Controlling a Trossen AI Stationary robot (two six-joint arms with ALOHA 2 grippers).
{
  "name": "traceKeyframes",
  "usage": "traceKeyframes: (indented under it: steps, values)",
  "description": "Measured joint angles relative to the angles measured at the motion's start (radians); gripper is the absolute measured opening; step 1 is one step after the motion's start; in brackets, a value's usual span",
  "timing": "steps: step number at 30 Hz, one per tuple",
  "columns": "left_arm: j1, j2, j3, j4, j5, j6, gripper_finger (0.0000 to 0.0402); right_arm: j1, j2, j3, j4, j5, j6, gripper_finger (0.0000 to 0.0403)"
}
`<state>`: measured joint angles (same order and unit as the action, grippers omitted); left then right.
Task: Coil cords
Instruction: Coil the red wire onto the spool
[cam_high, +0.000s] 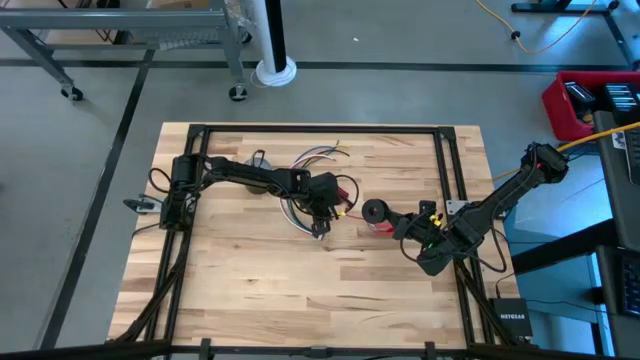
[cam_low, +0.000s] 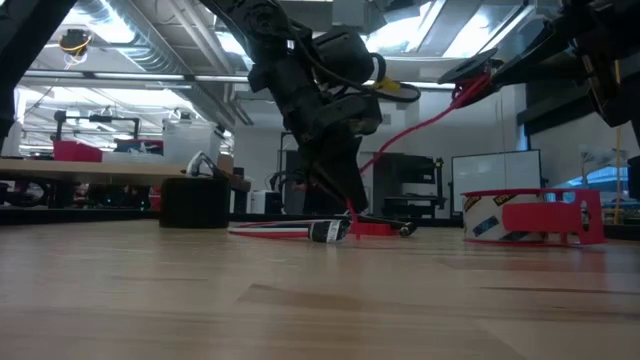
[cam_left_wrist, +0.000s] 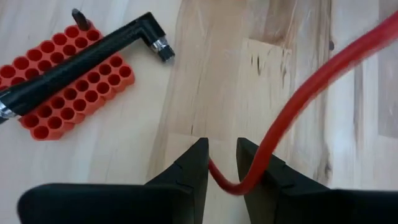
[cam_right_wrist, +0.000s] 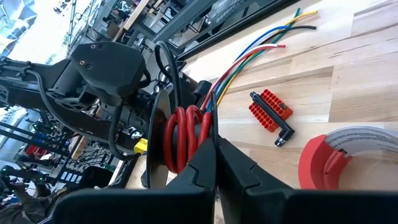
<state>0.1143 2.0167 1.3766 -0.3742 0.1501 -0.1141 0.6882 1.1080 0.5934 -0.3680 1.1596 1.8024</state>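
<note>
- Cords (cam_low: 300, 229) first: the bundle of thin red, white and grey wires lies flat on the wooden table (cam_high: 250, 290) near its middle, with a dark sleeved end pointing toward the tape side.
- Left gripper (cam_left_wrist: 222, 163) is right over that bundle, pointing down at the wood. Its fingers (cam_left_wrist: 189, 171) stand only a narrow gap apart, and a single red cord (cam_left_wrist: 311, 87) threads through that gap, bending at the bottom and brushing one finger. It is not squeezed.
- From there the red cord climbs off the table at a slant, up toward the dark arm parts overhead.
- Just beside the left gripper is a red socket block (cam_left_wrist: 81, 93), a tray of round holes. One small bit (cam_left_wrist: 78, 15) stands in a corner hole, and the other holes that show look empty. A black L-shaped tool (cam_left_wrist: 93, 53) lies slantwise across the block, hiding a row or two.
- Red tape roll (cam_low: 530, 215) sits between the two grippers, close to the right one and clear of the wires.
- Right gripper (cam_right_wrist: 216, 158) hangs high near the table's right rail with its fingers pressed together. I cannot tell whether anything is pinched there. Red loops (cam_right_wrist: 183, 134) show just past its tips.
- Farther back on the table, the bundle's loose coloured ends (cam_high: 330, 153) fan out — red, green, yellow, white.
- A black box (cam_low: 195, 202) sits at the far edge.
- Beyond the table are workbenches and a whiteboard (cam_low: 490, 175).
</note>
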Motion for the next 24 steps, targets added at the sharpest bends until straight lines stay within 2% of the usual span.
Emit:
traceKeyframes:
  steps: [6, 12, 24]
  values:
    - [0.0, 0.0, 0.0, 0.0, -0.007, 0.018, 0.0063, 0.0, 0.0, 0.0, 0.0, 0.0, 0.0, 0.0003]
    - [0.003, 0.0, 0.002, -0.018, -0.053, 0.017, 0.0008, 0.0, 0.0, 0.0, -0.001, -0.02, 0.0, 0.0003]
    - [0.064, -0.004, 0.003, -0.069, -0.064, 0.008, 0.0003, -0.002, 0.02, 0.0, -0.001, -0.09, 0.008, 0.0003]
